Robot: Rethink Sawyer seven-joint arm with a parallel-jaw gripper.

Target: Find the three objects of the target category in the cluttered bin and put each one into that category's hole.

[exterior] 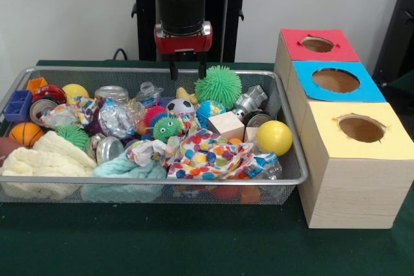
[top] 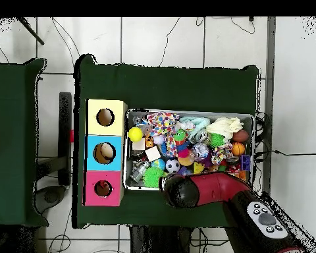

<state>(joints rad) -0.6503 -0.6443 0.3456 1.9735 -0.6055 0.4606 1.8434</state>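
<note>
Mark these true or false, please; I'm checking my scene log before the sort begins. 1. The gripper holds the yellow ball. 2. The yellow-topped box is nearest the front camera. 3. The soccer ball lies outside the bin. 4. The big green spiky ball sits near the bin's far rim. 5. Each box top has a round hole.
1. False. The gripper hangs above the bin, its fingers open and empty; the yellow ball lies in the bin.
2. True: the yellow-topped box is nearest.
3. False. The soccer ball lies inside the bin.
4. True: the green spiky ball is there.
5. True.
</note>
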